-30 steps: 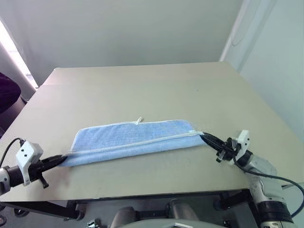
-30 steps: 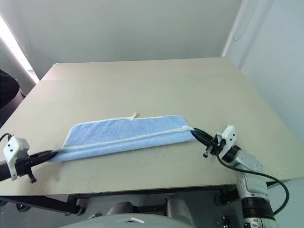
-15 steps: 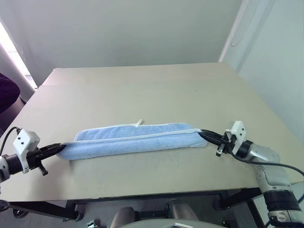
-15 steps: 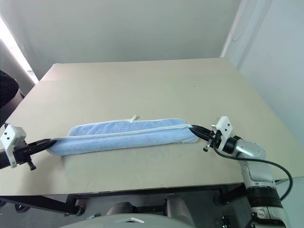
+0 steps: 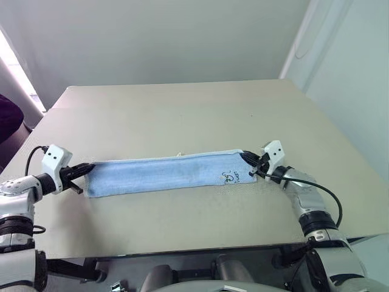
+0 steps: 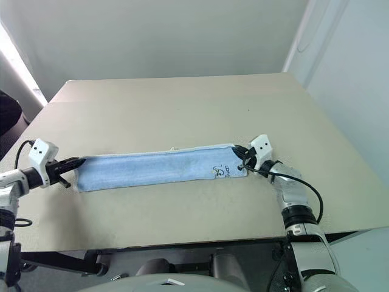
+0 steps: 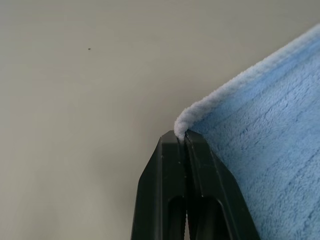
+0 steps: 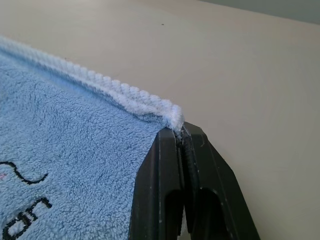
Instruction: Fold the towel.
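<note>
Terry-blue, the towel [image 5: 164, 174] lay as one long narrow band across the near half of the table [image 5: 182, 109], its dark logo [image 5: 230, 177] now face up near the right end. A second earlier we had seen a white-edged hem running along its top and a doubled strip lying wider; since then we carried both held corners forward over the cloth, so the top layer came down on the far side and the band looked flatter and slimmer. We judged this lengthwise fold as good as laid. Our left gripper [image 5: 89, 167] stayed pinched shut on the left-hand corner, its fingers [image 7: 197, 165] pressed together with the white edging caught between them. Our right gripper [image 5: 247, 158] likewise kept the right corner nipped at the stitched border. Both corners sat low by the tabletop, so releasing and smoothing seemed the next call.
</note>
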Tool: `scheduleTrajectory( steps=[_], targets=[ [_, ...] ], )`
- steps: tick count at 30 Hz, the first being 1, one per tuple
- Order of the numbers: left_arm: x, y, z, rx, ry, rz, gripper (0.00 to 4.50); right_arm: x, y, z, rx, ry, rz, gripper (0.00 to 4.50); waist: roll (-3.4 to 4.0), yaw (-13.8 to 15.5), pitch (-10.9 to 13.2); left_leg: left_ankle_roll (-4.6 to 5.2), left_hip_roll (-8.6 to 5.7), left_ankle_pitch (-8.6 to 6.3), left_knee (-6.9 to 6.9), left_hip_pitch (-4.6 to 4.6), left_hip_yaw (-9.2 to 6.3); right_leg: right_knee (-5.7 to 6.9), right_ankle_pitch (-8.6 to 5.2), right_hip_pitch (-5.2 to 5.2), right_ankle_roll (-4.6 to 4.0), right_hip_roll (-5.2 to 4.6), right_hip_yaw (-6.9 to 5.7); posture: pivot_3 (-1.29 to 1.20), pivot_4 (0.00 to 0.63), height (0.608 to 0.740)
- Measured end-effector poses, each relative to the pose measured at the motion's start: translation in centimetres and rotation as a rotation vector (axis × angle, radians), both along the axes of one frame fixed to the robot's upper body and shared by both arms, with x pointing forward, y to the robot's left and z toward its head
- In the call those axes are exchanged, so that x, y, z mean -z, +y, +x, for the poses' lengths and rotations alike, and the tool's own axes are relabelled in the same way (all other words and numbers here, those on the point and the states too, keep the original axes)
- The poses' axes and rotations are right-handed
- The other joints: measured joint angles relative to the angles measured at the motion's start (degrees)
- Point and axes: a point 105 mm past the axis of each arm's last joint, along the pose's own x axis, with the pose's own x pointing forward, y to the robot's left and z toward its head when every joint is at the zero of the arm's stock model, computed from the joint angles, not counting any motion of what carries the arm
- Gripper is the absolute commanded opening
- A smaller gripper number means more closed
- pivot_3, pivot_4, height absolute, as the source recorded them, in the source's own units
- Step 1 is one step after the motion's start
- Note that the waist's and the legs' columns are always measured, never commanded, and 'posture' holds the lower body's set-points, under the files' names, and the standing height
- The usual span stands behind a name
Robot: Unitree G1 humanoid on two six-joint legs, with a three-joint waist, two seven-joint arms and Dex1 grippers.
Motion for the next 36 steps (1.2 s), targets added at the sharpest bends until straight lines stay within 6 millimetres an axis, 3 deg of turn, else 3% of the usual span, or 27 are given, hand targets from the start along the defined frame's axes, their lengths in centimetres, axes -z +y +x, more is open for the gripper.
scheduleTrajectory(
  steps=[5, 6, 8, 15, 19, 23, 26, 30, 36],
  targets=[
    [1.3, -0.3, 0.6, -0.057, 0.024, -0.049, 0.01, 1.0, 0.2, 0.5, 0.024, 0.043, -0.01, 0.0, 0.0, -0.12, -0.01, 0.0, 0.0, 0.0, -0.01, 0.0, -0.01, 0.03, 0.02, 0.0, 0.01, -0.05, 0.01, 0.0, 0.0, 0.74],
    [1.8, -0.4, 0.5, -0.066, 0.035, -0.057, 0.47, 1.1, 0.3, 0.6, 0.029, 0.045, -0.007, 0.23, -0.01, -0.12, -0.01, 0.0, 0.0, 0.0, 0.0, 0.0, -0.01, 0.03, 0.02, 0.0, 0.02, -0.07, 0.01, 0.0, 0.0, 0.74],
    [2.5, -0.6, 0.4, -0.078, 0.05, -0.074, 0.95, 1.1, 0.5, 0.8, 0.039, 0.051, 0.002, 0.68, -0.01, -0.1, -0.01, 0.0, 0.0, 0.0, 0.0, 0.0, -0.02, 0.05, 0.03, 0.0, 0.01, -0.08, 0.02, 0.0, 0.0, 0.74],
    [1.4, 0.2, 0.9, -0.151, -0.011, -0.128, 3.37, -0.3, 0.9, 1.8, 0.088, 0.019, 0.099, 3.19, -0.03, 0.01, -0.02, 0.0, 0.0, 0.0, 0.01, -0.03, -0.07, 0.06, 0.06, -0.02, 0.03, -0.17, 0.02, 0.0, 0.0, 0.74],
    [-0.4, 1.8, 1.0, -0.208, -0.075, -0.132, 3.38, -3.0, -0.2, 2.5, 0.146, 0.014, 0.237, 4.48, -0.03, 0.01, -0.02, -0.01, -0.01, 0.0, 0.0, -0.08, -0.08, 0.07, 0.07, -0.08, 0.04, -0.23, 0.02, 0.0, 0.0, 0.74],
    [-2.6, 1.3, 1.0, -0.139, -0.148, -0.15, 3.38, -5.9, -1.9, 2.5, 0.179, 0.121, 0.363, 4.48, -0.02, 0.03, -0.03, -0.01, -0.01, -0.01, -0.03, -0.1, -0.11, 0.07, 0.07, -0.1, 0.02, -0.37, -0.01, 0.0, 0.0, 0.74],
    [-3.6, -0.1, -0.1, -0.035, -0.165, -0.159, 3.38, -5.7, -3.7, 0.8, 0.182, 0.388, 0.412, 4.48, -0.01, 0.14, -0.03, -0.01, -0.04, -0.01, -0.09, -0.16, -0.12, 0.03, 0.06, -0.16, 0.0, -0.48, -0.03, 0.0, 0.0, 0.74],
    [-4.0, -3.1, -1.7, 0.086, -0.156, -0.171, 3.38, -4.5, -3.7, -2.9, 0.101, 0.765, 0.505, 4.48, 0.02, 0.12, -0.02, -0.01, -0.04, -0.01, -0.11, -0.14, -0.11, 0.02, 0.05, -0.16, -0.02, -0.5, -0.02, 0.0, 0.0, 0.74],
    [-2.6, -6.6, -2.5, 0.149, -0.089, -0.188, 3.38, -4.4, -2.9, -6.5, -0.072, 0.974, 0.622, 4.48, 0.04, 0.06, -0.02, 0.01, 0.01, 0.0, -0.02, -0.06, -0.05, -0.04, 0.02, -0.01, 0.04, -0.01, 0.0, 0.0, 0.0, 0.74]
  ],
)
